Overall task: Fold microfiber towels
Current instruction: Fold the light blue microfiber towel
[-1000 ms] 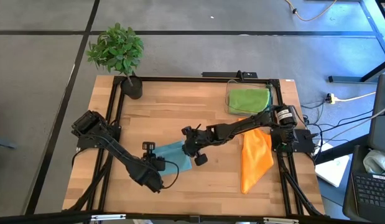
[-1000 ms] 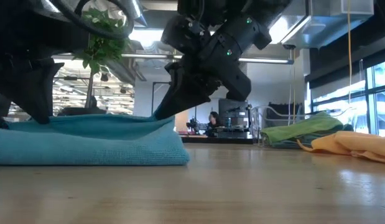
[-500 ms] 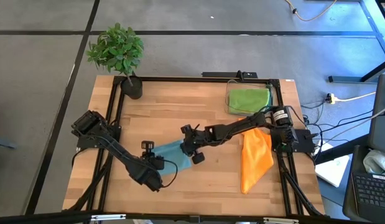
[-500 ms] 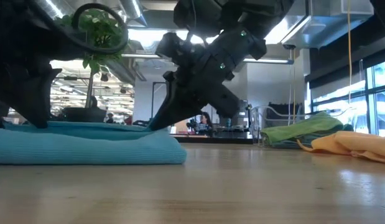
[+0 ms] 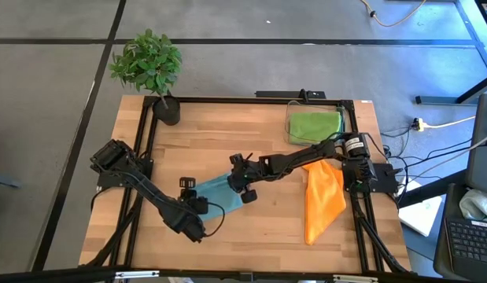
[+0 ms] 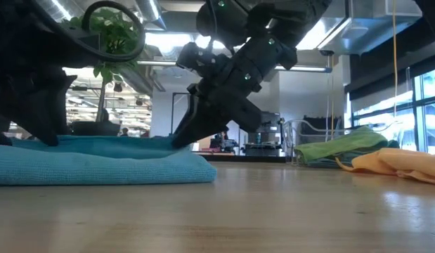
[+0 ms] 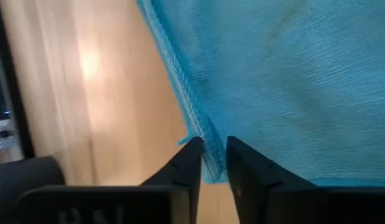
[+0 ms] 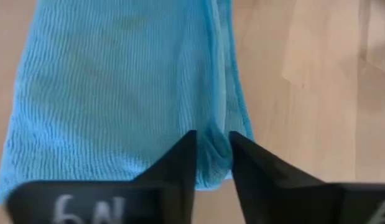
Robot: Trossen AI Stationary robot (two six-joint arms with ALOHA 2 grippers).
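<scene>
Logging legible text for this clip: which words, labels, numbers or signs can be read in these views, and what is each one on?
"6N": pale marking on the right gripper body, in the right wrist view; the stroke after it is cut off.
Nothing else is legible: the teal towel, orange towel and green towel show no tags, and the background room in the low view is too small to read.

The high view looks straight down on the whole light wooden slatted table (image 5: 251,141). The low view sits at tabletop level, facing twelve o'clock. Both wrist views hover close over the folded teal microfiber towel (image 5: 219,195), which all four share.
</scene>
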